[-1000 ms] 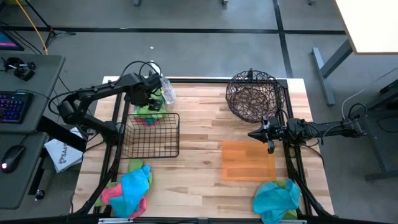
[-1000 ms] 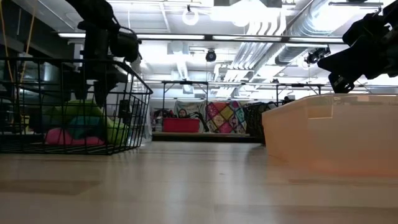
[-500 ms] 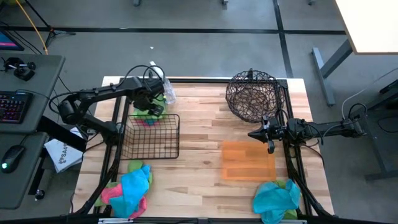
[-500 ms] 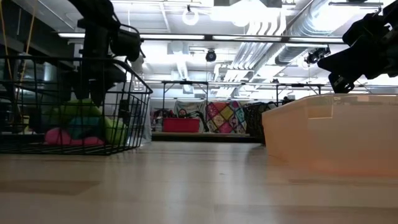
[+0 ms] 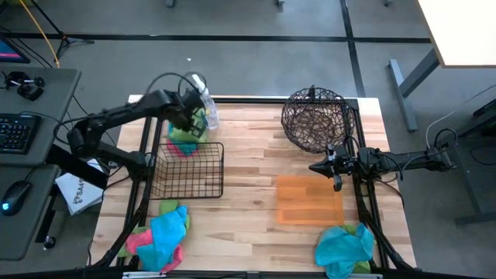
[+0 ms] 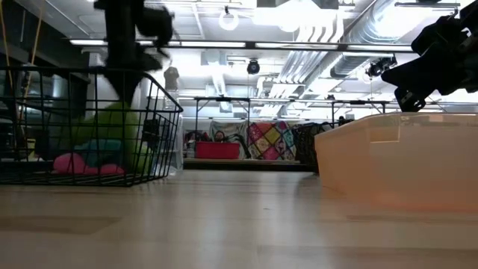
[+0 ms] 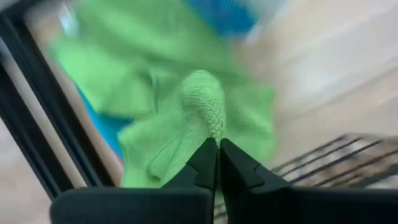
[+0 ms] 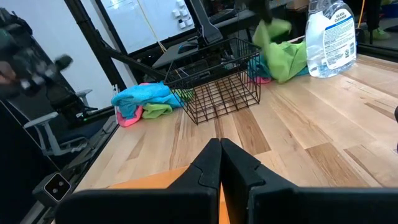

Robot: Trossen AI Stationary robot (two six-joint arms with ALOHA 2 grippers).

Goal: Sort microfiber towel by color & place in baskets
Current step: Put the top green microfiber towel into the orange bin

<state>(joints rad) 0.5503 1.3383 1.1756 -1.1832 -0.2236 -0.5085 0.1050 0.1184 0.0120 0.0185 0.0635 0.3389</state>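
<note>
A green towel (image 5: 184, 133) lies on pink and blue towels (image 5: 182, 149) between the black wire basket (image 5: 190, 169) and the table's far edge. My left gripper (image 5: 188, 122) stands over it, shut on it. A round woven basket (image 5: 314, 120) sits far right, with the orange bin (image 5: 308, 200) nearer. My right gripper (image 5: 316, 167) hangs shut with nothing in it, between those two. More towels lie in a pile at the near left (image 5: 159, 232), and a blue towel (image 5: 345, 246) lies at the near right. My left gripper pinches a raised fold (image 7: 208, 118) of the green towel between its two fingertips, coming from above and pointing down. The cloth (image 6: 112, 127) is drawn up into a peak below the fingers. Its lower part rests on the pink and blue towels (image 6: 82, 161).
A clear spray bottle (image 5: 203, 108) stands right beside the left gripper, at the table's far edge. The wire basket's far wall (image 6: 89, 127) is just on the near side of the lifted towel. Bare wood (image 5: 248, 178) lies between the basket and the bin.
My left gripper has shut on the green towel and gone up. The pinched part of the towel has risen into a peak. Its lower part has stayed on the other towels.
</note>
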